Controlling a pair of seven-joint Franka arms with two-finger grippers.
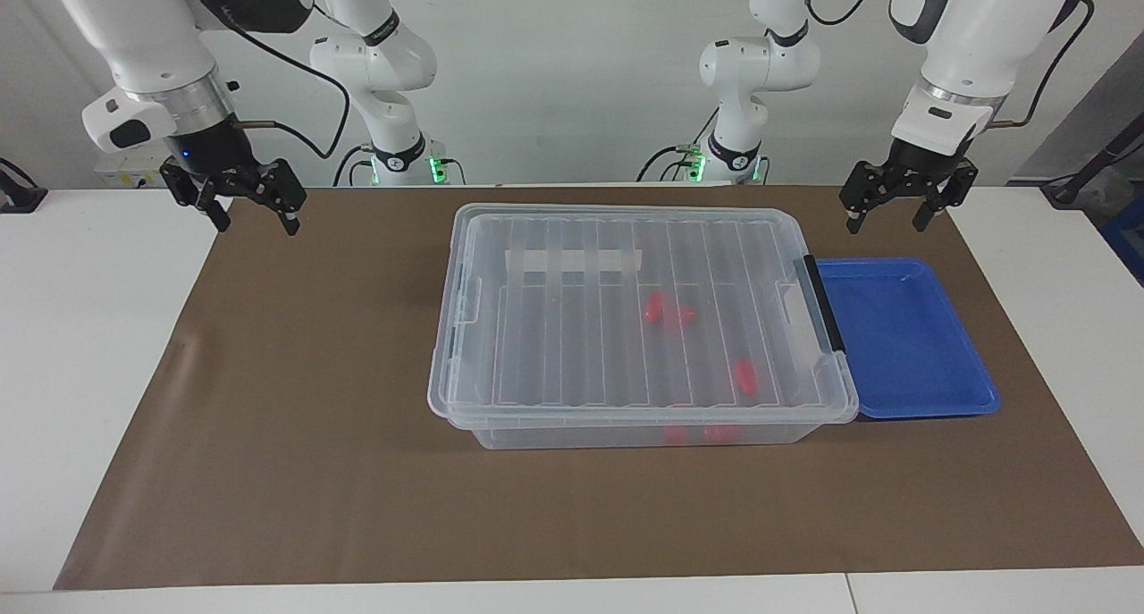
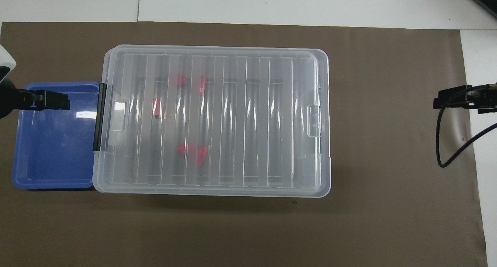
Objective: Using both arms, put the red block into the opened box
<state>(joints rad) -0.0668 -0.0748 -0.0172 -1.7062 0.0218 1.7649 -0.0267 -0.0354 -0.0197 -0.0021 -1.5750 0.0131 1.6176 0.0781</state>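
Red blocks (image 1: 668, 311) inside lidded box (image 1: 536, 230)

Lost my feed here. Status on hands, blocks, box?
Left hand open over blue tray's edge; right hand open, clear. Red blocks inside box, lid on. No obstructions.
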